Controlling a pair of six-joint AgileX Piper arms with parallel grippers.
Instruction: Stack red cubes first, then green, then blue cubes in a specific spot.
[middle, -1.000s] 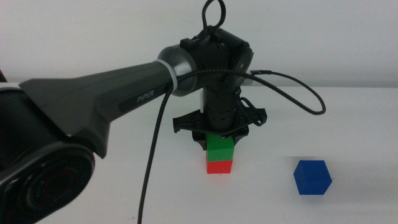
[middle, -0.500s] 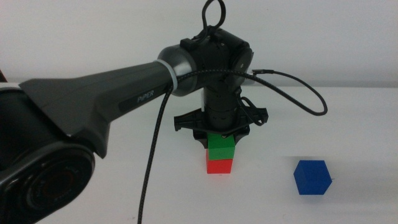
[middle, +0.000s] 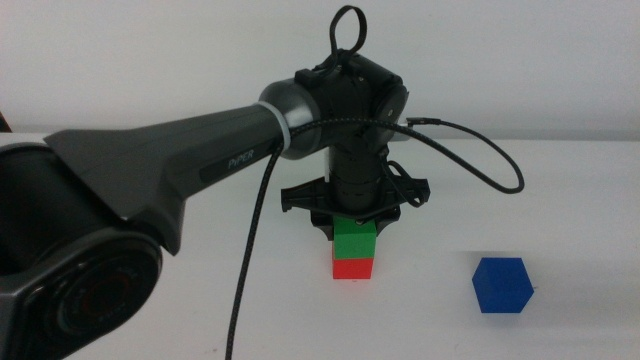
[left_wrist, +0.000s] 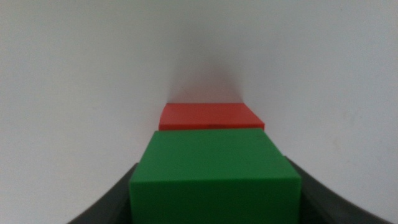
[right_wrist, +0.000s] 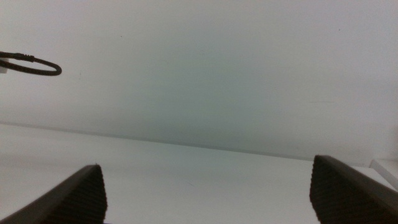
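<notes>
The green cube (middle: 355, 238) sits squarely on the red cube (middle: 352, 267) on the white table, near the middle. My left gripper (middle: 354, 222) comes down from above and its jaws close on the green cube's sides. In the left wrist view the green cube (left_wrist: 214, 171) fills the space between the jaws, with the red cube (left_wrist: 210, 117) showing beneath it. The blue cube (middle: 502, 285) stands alone to the right of the stack. My right gripper (right_wrist: 208, 186) is open and empty, out of the middle view.
The left arm's black cable (middle: 470, 150) loops out to the right above the table, behind the stack. The white tabletop (middle: 560, 200) runs to a pale back wall.
The left arm's wrist and its cable loop have shifted slightly downward. The gripper stays at the green cube. The cubes have not moved.
</notes>
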